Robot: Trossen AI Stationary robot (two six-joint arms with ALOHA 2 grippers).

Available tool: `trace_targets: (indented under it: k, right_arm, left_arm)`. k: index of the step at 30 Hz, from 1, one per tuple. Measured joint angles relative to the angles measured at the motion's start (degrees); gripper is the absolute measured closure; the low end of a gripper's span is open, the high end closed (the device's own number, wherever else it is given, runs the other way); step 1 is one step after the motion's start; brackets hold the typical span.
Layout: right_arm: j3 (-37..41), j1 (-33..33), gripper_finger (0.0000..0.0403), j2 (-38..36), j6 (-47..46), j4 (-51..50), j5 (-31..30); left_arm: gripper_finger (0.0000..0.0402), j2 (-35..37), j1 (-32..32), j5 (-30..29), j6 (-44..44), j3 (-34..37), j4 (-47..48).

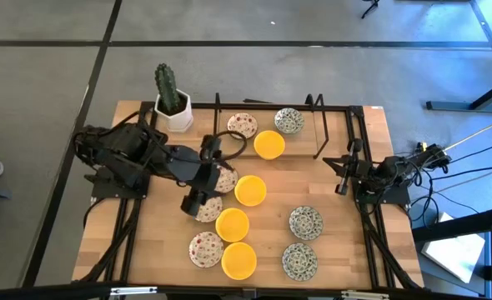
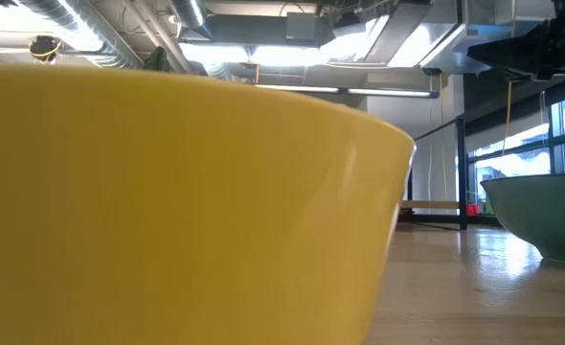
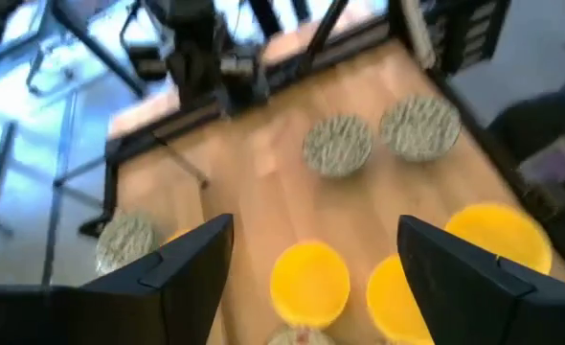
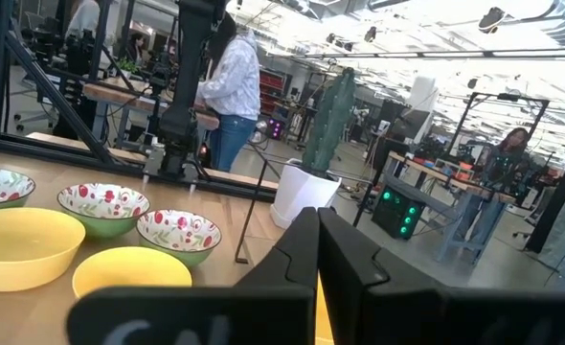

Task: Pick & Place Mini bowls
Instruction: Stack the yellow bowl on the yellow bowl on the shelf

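The left gripper point(image 3: 316, 264) hangs with its two dark fingers point(image 3: 182, 268) spread wide and nothing between them. Directly under the open gap lies a red-speckled cream bowl point(image 1: 225, 178), and another of the same pattern point(image 1: 208, 208) sits just beside it on the near side; the fingertips are well above both rims. Just past the fingers, toward the table's middle, run plain yellow bowls point(image 1: 250, 190), point(image 1: 232, 224) and point(image 1: 238, 260), with a further yellow bowl point(image 1: 268, 144) toward the back. A third speckled bowl point(image 1: 205, 249) lies at the near edge. Farther out are the grey-green patterned bowls point(image 1: 305, 222) and point(image 1: 299, 261), and by the black rack at the back a speckled bowl point(image 1: 242, 125) and a patterned one point(image 1: 288, 120). The cactus pot point(image 1: 173, 111) stands behind the left arm.

The right gripper point(image 4: 316, 254) waits well apart at the table's right edge, its fingers pressed together on nothing.

The risk here is crowding: the bowls under the left fingers sit so close that a lift or sideways swing with wide-spread fingers, once lowered among them, could catch a neighbouring rim, tipping or sliding it into the yellow row.
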State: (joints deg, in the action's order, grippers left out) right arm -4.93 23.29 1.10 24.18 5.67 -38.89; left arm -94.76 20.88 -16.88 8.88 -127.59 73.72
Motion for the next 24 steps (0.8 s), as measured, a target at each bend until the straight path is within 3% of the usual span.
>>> trace_targets:
  k: [5,12,16,18,21,24]
  right_arm:
    - [0.0,0.0,0.0393,0.0,-0.1,0.0,-0.1]
    - [0.0,0.0,0.0393,0.0,0.0,0.0,-0.1]
    - [0.0,0.0,0.0393,0.0,0.0,0.0,0.0]
    - [0.0,0.0,0.0393,0.0,-0.5,0.0,0.0]
    - [0.0,0.0,0.0393,0.0,-1.5,0.0,0.1]
    - [0.0,0.0,0.0393,0.0,-1.7,0.0,2.2]
  left_arm:
    - [0.0185,0.0,0.1,1.6,-0.9,0.0,7.2]
    - [0.0382,0.1,3.1,0.9,2.5,0.0,8.8]
    - [0.0394,2.1,5.7,-6.0,3.7,0.0,8.6]
    - [0.0399,3.9,6.2,-6.2,3.6,0.1,6.8]
    - [0.0399,7.8,6.4,0.1,6.4,5.2,-3.0]
    - [0.04,12.6,5.4,8.3,12.2,16.3,-15.2]
